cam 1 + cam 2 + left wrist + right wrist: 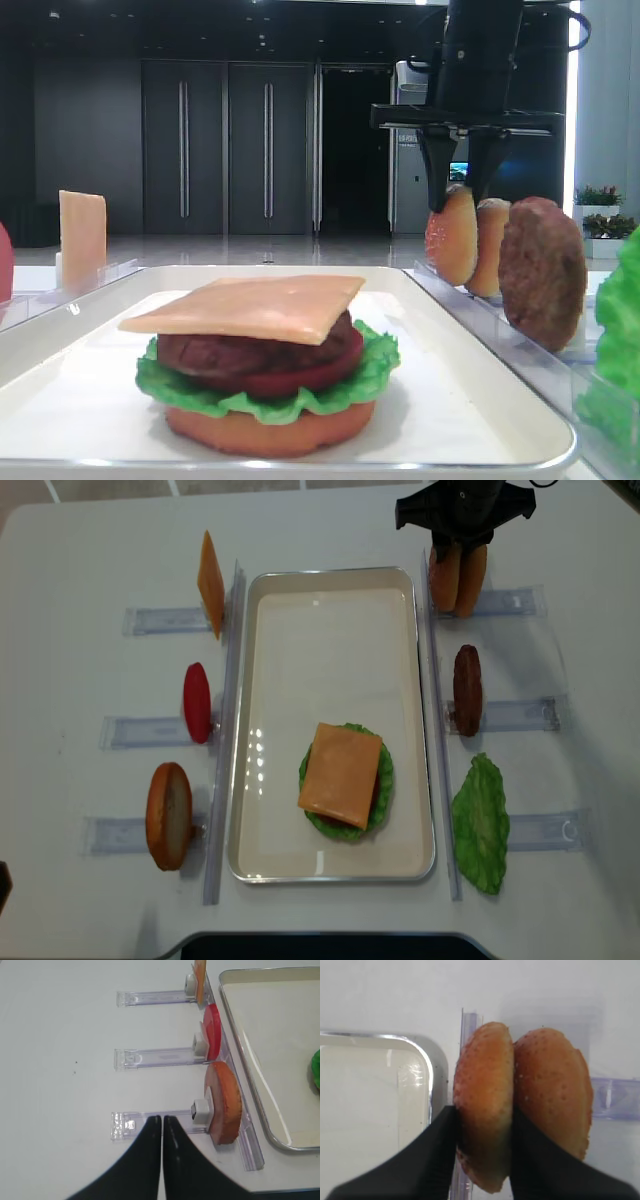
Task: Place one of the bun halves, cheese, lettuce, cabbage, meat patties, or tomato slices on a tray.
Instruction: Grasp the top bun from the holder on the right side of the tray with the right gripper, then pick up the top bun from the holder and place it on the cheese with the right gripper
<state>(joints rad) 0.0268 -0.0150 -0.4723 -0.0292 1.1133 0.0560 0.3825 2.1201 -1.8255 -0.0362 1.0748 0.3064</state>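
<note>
Two sesame bun tops stand on edge side by side in the clear rack at the back right. My right gripper (484, 1115) is shut on the bun half nearer the tray (482, 1075), one black finger on each face; the other bun top (552, 1090) leans against the outer finger. From above, that gripper (452, 545) hangs over the pair (443, 580). The white tray (240, 730) holds a stack topped by a cheese slice (342, 775) over patty, tomato, lettuce and bun bottom. My left gripper (162, 1119) is shut and empty, over the rack of a bun bottom (225, 1102).
Right of the tray stand a meat patty (466, 690) and a lettuce leaf (481, 825) on clear racks. On the left racks are an upright cheese slice (210, 585), a tomato slice (197, 702) and the bun bottom (168, 815).
</note>
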